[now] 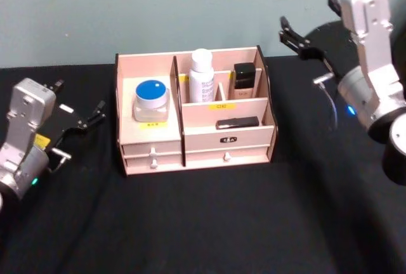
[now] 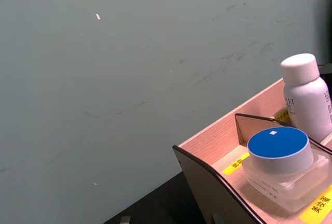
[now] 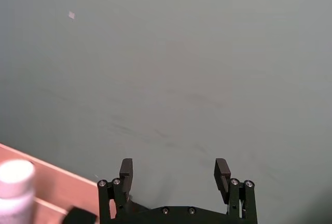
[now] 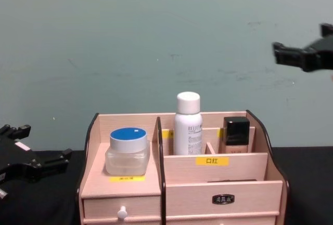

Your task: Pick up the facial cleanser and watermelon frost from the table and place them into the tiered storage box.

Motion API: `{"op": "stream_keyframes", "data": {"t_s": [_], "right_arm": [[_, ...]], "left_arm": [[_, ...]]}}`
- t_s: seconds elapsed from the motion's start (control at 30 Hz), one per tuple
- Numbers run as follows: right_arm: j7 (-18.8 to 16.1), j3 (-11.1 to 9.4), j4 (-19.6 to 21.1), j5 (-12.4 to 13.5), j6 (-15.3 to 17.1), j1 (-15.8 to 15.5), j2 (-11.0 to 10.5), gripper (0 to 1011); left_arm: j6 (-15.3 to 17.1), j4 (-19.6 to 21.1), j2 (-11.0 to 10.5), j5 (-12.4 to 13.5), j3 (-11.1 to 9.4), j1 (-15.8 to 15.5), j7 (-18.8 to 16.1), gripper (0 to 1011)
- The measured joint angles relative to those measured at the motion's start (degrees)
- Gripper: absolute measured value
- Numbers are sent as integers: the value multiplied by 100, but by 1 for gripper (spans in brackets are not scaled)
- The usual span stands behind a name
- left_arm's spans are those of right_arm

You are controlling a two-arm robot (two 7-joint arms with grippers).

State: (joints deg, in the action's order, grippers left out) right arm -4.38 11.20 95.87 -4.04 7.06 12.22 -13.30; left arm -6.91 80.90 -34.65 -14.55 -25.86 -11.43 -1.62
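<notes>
The tiered storage box [image 1: 193,150] stands mid-table, light wood with dark curved sides. A blue-lidded jar [image 1: 151,99] sits on its left tier, and a white bottle [image 1: 202,76] stands in a rear compartment. I cannot tell which of them is the facial cleanser or the watermelon frost. My left gripper [image 1: 77,101] hovers open and empty to the left of the box. My right gripper [image 3: 174,172] is raised to the right of the box, open, holding nothing. The chest view has the box [image 4: 182,183] head-on, with the left gripper [image 4: 40,142] low and the right gripper [image 4: 302,40] high.
A black-capped bottle [image 1: 244,78] stands in the right rear compartment and a flat black item [image 1: 237,122] lies on the front tier. Two small drawers with white knobs [image 1: 153,160] face me. The black tablecloth [image 1: 203,223] stretches in front, with a grey-green wall [image 1: 158,7] behind.
</notes>
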Motion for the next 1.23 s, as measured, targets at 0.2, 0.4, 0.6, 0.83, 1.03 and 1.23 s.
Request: {"op": "stream_keyframes", "data": {"t_s": [0.2,0.4,0.6,0.83,1.03,1.23], "right_arm": [[-29,-262,-34,80,4,-231,7,1003],[-170,-418,-187,150,149,-404,30,1003],[-319,-472,-329,196,299,-488,63,1003],[-310,-465,-318,196,294,-479,60,1002],[-300,-458,-304,195,285,-470,57,1003],[-290,-453,-296,194,275,-465,54,1003]], "left_arm": [[0,0,0,0,0,0,0,1009],[0,0,0,0,0,0,0,1010],[0,0,0,0,0,0,0,1010],[0,0,0,0,0,0,0,1010],[0,0,0,1,0,0,0,1009],[0,0,0,0,0,0,0,1010]]}}
